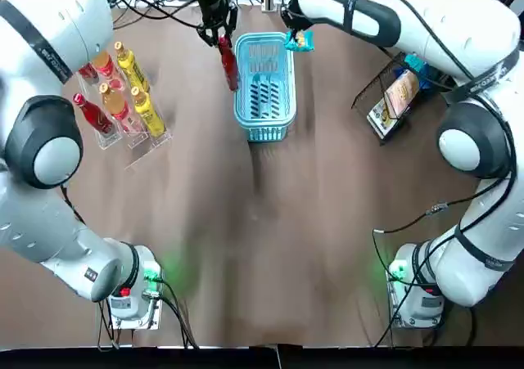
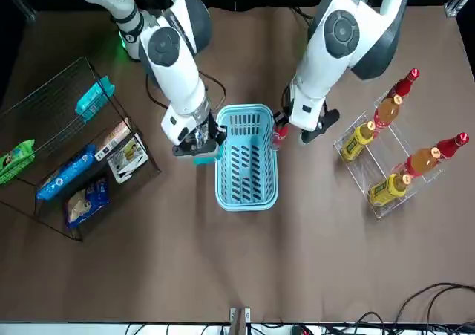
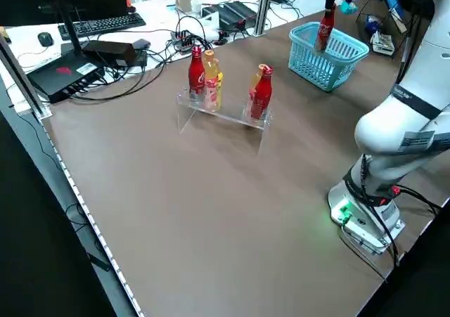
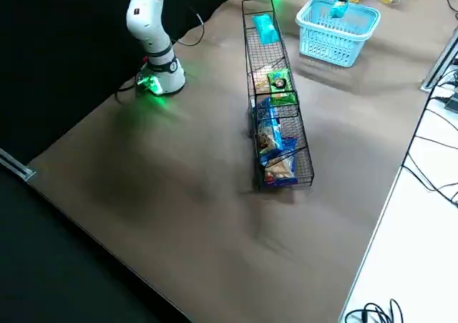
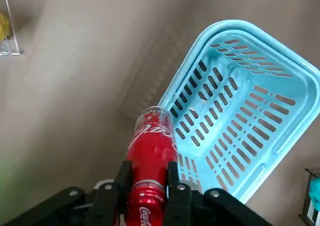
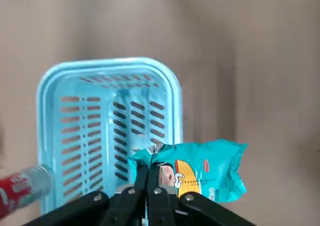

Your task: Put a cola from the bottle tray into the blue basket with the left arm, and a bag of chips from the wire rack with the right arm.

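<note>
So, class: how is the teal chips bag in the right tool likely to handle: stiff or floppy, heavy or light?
Probably light for its size: the right tool holds the teal chips bag by one pinched edge. Its crinkled, puffed film suggests it gives and crumples rather than staying stiff. Flat-sided, it seems unlikely to roll.

We note a brown matte tabletop (image 1: pixel 270 246). Past its far edge is a white desk (image 3: pixel 24 32) carrying a black keyboard (image 3: pixel 102 24), a black mouse (image 3: pixel 45 39) near it, a flat black box (image 3: pixel 70 74), and loose black cables (image 3: pixel 165 64) trailing onto the brown surface.
</note>
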